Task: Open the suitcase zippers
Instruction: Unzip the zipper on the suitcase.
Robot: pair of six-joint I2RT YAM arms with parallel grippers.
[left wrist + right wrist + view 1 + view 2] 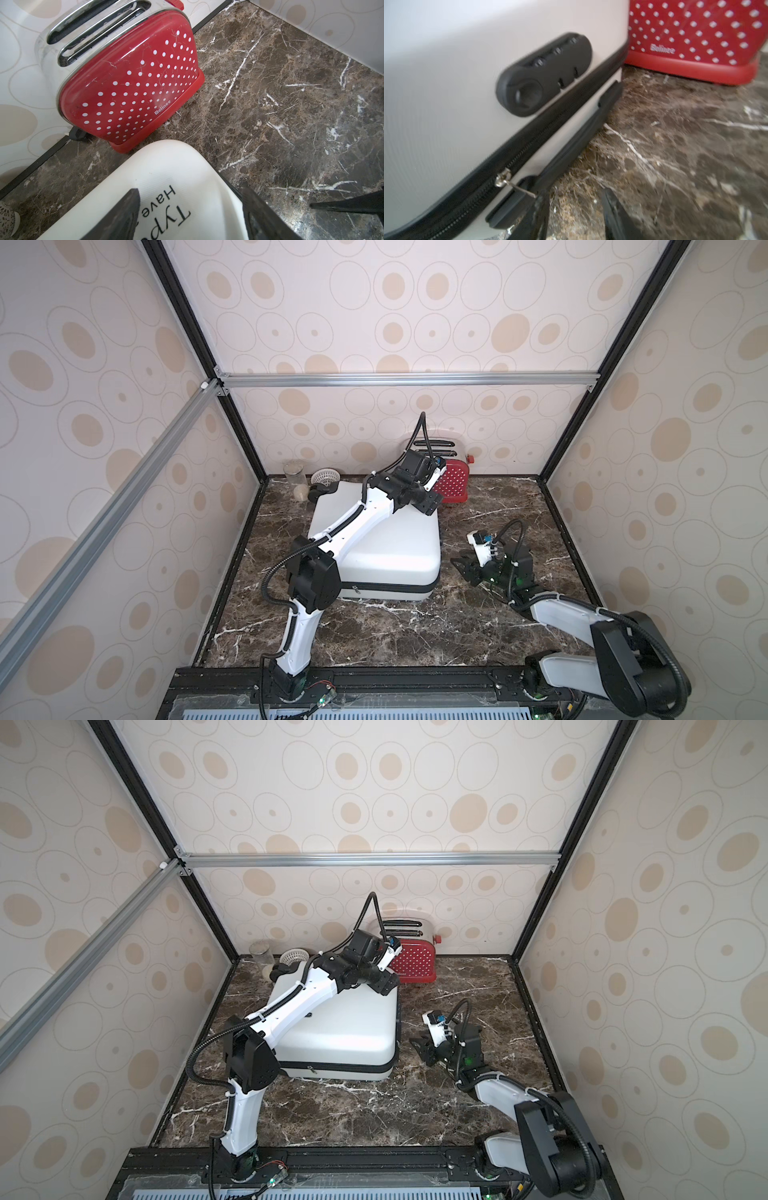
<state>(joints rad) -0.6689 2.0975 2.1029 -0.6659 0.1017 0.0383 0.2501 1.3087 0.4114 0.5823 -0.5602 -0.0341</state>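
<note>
- Right wrist view: small silver metal pull tab [519, 188] hangs from the black zipper band [550, 122] on the white glossy hard-shell suitcase [446, 83], flat on the dark marble table [675, 145].
- Right gripper [577, 220], jaws partly apart and empty, sits just beside the tab.
- Band's long axis runs along the suitcase's side; the pull likely follows it.
- Left gripper [191, 224], wide and empty, stands over the far corner; the right arm is nearer.
</note>
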